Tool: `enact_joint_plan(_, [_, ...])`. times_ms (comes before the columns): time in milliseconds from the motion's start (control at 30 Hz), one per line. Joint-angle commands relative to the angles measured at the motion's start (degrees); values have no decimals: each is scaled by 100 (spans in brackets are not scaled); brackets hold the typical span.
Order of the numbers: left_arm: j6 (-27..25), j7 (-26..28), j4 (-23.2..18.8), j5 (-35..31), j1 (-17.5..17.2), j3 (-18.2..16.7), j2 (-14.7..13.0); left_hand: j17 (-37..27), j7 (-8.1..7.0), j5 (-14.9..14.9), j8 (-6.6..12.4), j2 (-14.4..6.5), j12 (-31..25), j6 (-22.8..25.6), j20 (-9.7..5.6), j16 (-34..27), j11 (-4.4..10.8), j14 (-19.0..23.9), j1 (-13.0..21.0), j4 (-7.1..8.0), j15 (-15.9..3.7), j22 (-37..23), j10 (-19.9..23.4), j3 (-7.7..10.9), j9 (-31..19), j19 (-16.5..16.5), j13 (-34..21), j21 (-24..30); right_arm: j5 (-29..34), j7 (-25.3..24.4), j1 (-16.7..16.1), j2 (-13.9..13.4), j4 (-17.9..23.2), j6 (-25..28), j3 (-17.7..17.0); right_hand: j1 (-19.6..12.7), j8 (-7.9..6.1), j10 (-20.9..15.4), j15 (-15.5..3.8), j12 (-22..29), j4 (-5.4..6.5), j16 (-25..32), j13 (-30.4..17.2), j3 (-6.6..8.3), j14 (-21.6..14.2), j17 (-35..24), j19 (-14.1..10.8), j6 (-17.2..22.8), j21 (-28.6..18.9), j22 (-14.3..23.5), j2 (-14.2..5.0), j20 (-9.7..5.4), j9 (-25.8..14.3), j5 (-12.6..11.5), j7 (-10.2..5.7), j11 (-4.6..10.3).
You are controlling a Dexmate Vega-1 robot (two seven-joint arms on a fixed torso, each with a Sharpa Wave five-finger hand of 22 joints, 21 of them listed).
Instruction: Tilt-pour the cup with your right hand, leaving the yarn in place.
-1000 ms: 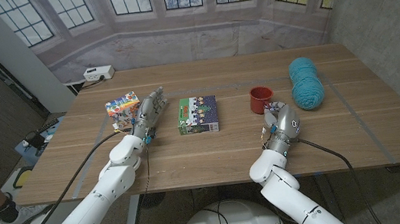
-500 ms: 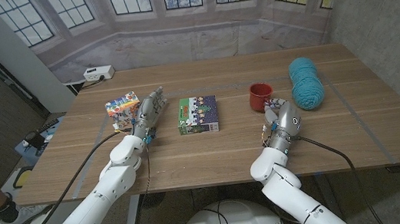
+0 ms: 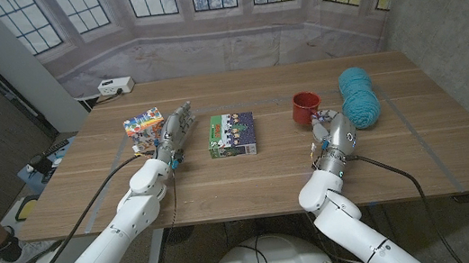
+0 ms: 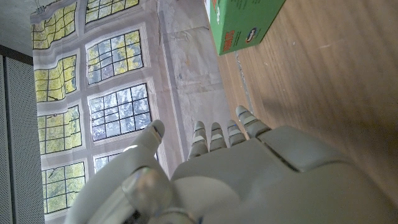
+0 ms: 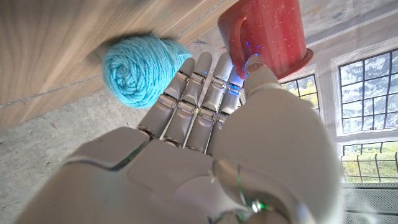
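Nearest to you, your right hand [image 3: 336, 137] is raised above the wooden surface [image 3: 258, 169], standing on edge with its fingers [image 5: 198, 93] bent toward the thumb, held close side by side and pointing toward the far side. It's got the red cup by its handle. In the right wrist view the fingertips are right at the red cup's handle.

Over on the other side, your left hand [image 3: 172, 138] is also out above the surface, fingers [image 4: 217, 135] extended and loose, holding nothing.

A bit further out, the red cup [image 3: 306, 107] is held upright off the table by your right hand, slightly toward the middle. The teal yarn [image 3: 358, 97] lies just beside the cup on its outer side, with a small gap between them.

Middle of the surface there's a green box [image 3: 232, 135] lying flat, and next to your left fingers there's a colourful patterned box [image 3: 144, 128]. At the far left edge of the surface sits a white power strip [image 3: 115, 87].
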State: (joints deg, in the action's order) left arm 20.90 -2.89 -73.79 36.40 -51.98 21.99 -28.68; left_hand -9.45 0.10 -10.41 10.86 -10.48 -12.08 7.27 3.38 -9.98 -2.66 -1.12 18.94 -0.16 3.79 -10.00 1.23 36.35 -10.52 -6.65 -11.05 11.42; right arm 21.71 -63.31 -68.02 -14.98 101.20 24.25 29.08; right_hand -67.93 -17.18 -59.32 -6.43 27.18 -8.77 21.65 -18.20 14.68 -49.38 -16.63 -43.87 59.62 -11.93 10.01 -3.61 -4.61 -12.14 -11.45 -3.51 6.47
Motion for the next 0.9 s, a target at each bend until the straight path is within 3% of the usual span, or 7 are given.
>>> enact_joint_plan(33, [17,146,-153,-57,-79,-52,-68,-18,7,-26,-11,5,-10,24,12,-22,-22,15,58,-14,20,-11,18,1,-20,-64,-14,-3,-98,149,-55,-440,450,225,110,-37,-23,-59,-629,16,-20,25,-12,-27,-62,-10,-59,79,-48,7,-22,-363,-14,16,-46,-8])
enact_joint_plan(900, [21,237,-337,-84,-224,-58,-102,-19,6,-26,-11,6,-6,25,14,-21,-7,13,62,-12,22,-11,15,-2,-20,-64,-13,-3,114,646,-122,-1161,1121,516,124,-146,-49,-174,-653,35,-43,44,4,-43,-188,-8,-100,195,-56,8,-42,-394,-14,25,-85,24])
